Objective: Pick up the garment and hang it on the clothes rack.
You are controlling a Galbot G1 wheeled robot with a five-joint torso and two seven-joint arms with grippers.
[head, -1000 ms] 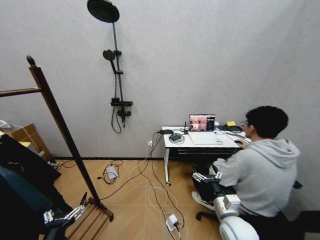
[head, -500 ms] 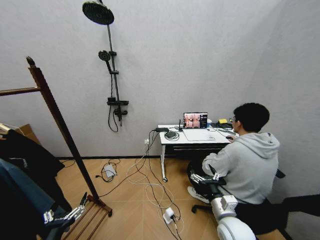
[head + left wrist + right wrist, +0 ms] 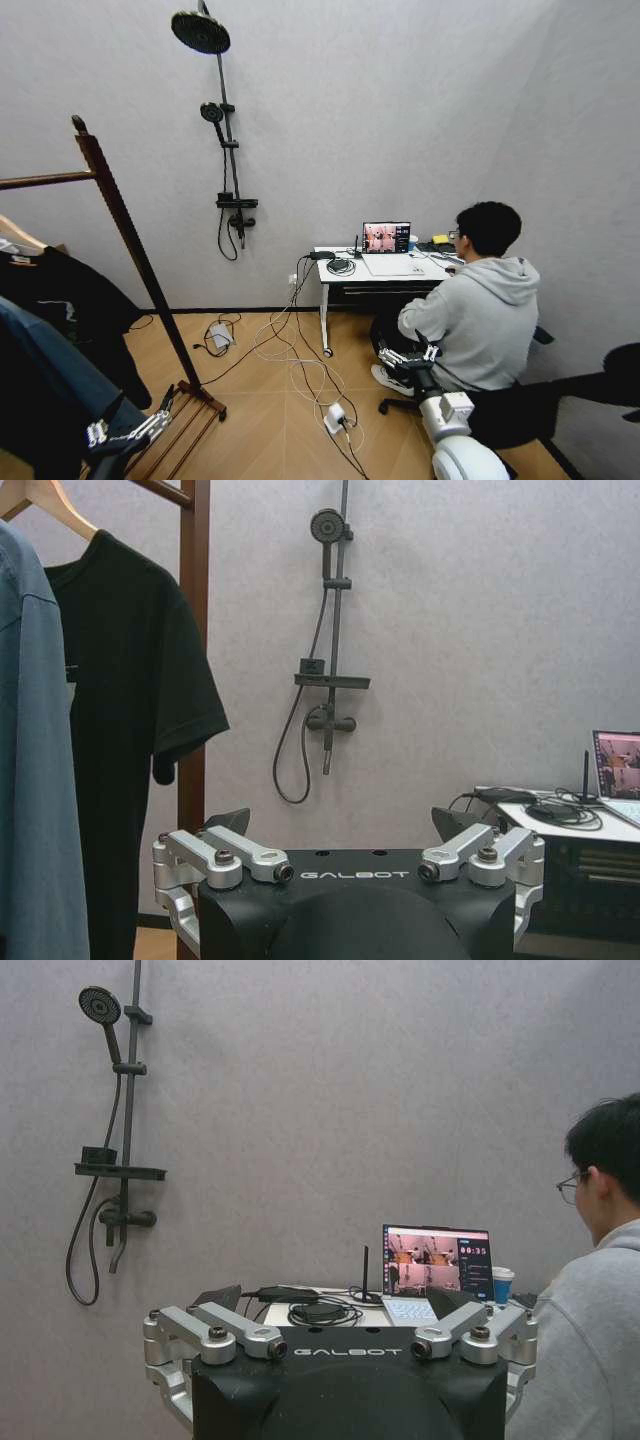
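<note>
The garment (image 3: 130,720), a black short-sleeved shirt on a light wooden hanger (image 3: 45,500), already hangs on the clothes rack (image 3: 130,245). In the head view it sits at about nine o'clock, below the rack's horizontal rail. The left hand (image 3: 132,428) is at about seven o'clock, in front of the rack, at about the garment's height and apart from it; its fingers are spread wide and hold nothing. The right hand (image 3: 405,352) is at about five o'clock, well apart from the rack and in front of a seated person, fingers likewise spread and empty.

The left wrist view shows the garment from the side: one short sleeve hanging free against the rack's reddish-brown post, with a blue-teal shirt (image 3: 35,780) just beside it, nearer the camera. Beyond the left hand (image 3: 343,825) a black shower fitting (image 3: 325,660) is mounted on the grey wall.

The right wrist view looks past the right hand (image 3: 340,1305) to a white surface (image 3: 330,1315) carrying an open laptop (image 3: 437,1265), cables and a blue cup.
</note>
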